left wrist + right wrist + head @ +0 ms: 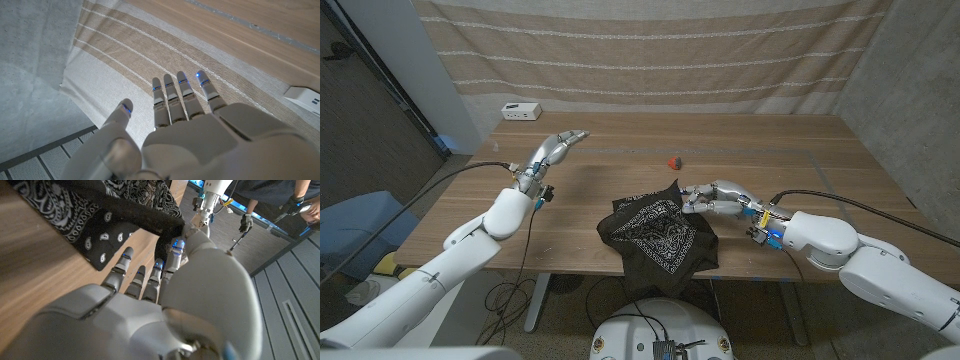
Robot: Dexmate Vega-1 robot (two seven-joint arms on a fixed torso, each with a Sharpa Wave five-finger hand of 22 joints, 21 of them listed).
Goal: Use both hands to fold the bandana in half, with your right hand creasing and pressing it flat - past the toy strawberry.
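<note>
The black bandana with white paisley print lies rumpled near the table's front edge, part of it hanging over the edge. My right hand is at its far right corner; in the right wrist view my thumb and fingertips pinch the dark cloth edge. The small red toy strawberry sits on the wood beyond the bandana, apart from it. My left hand hovers well to the left, holding nothing, with its fingers stretched out and close together.
A white box stands at the table's far left corner, before the striped curtain. A cable runs along the right arm. In the right wrist view a person's gloved hand shows beyond the table.
</note>
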